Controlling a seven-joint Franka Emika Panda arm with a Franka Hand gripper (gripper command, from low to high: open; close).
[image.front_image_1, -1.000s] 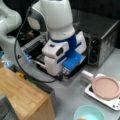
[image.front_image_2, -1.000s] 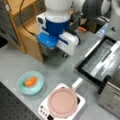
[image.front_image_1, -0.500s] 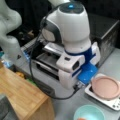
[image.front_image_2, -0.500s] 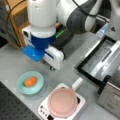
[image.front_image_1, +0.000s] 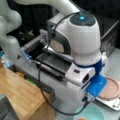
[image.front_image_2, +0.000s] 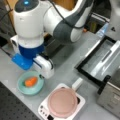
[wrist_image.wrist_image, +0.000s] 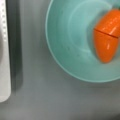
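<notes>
A teal bowl (image.front_image_2: 23, 88) sits on the grey table at the lower left of a front view, with an orange carrot-like piece (image.front_image_2: 31, 81) lying in it. My gripper (image.front_image_2: 46, 72) hangs just above the bowl's right rim; its fingers are hidden under the white hand and the blue mount. The wrist view looks straight down on the bowl (wrist_image.wrist_image: 72, 50), with the orange piece (wrist_image.wrist_image: 107, 35) at its right side, and no fingers show there. In a front view the bowl (image.front_image_1: 91, 113) peeks out below the arm.
A round pink pan (image.front_image_2: 62, 102) rests on a white hob (image.front_image_2: 80, 101) right of the bowl, also the pan (image.front_image_1: 111, 88). A black tray (image.front_image_2: 85, 72) and a metal box (image.front_image_2: 110, 100) stand at a front view's right. A wooden board (image.front_image_1: 20, 92) lies at a front view's left.
The arm has swung from the black tray toward the teal bowl and come lower, so the hand now hangs over the bowl's rim.
</notes>
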